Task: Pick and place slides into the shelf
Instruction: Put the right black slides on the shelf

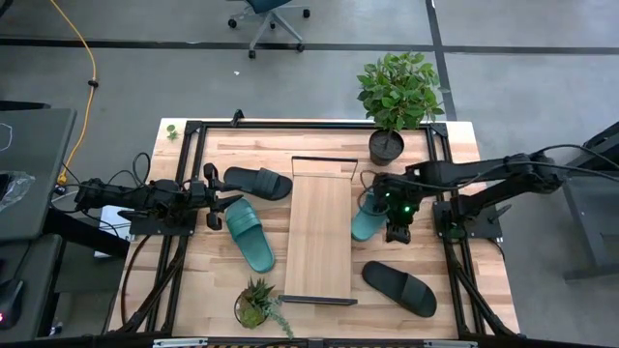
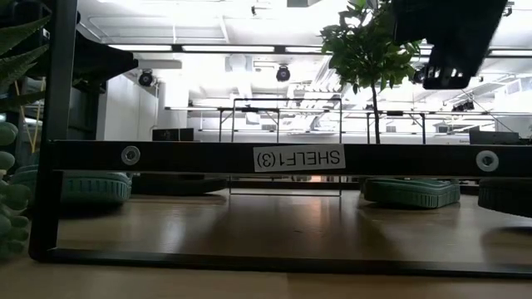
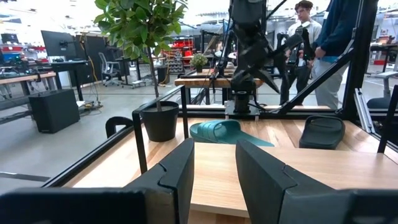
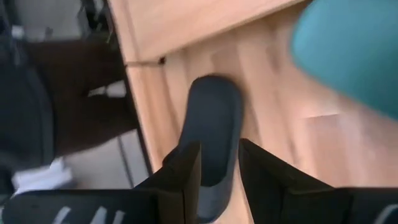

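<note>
Hovering over the right side of the table (image 1: 208,280), my right claw (image 1: 397,230) hangs just beside the teal slide (image 1: 368,217) that lies flat on the table just right of the shelf (image 1: 319,232). The right fingers (image 4: 186,171) stand slightly parted with nothing between them, pointed down at the black slide (image 1: 398,287) on the table near the front right corner, which I judge to be my next pick. My left claw (image 1: 215,198) waits at the left edge, fingers somewhat apart and empty, between another black slide (image 1: 257,181) and a second teal slide (image 1: 250,235), both on the table beside the shelf. The shelf board itself carries nothing yet. A potted plant (image 1: 395,97) stands behind it, a small succulent (image 1: 256,303) in front.
</note>
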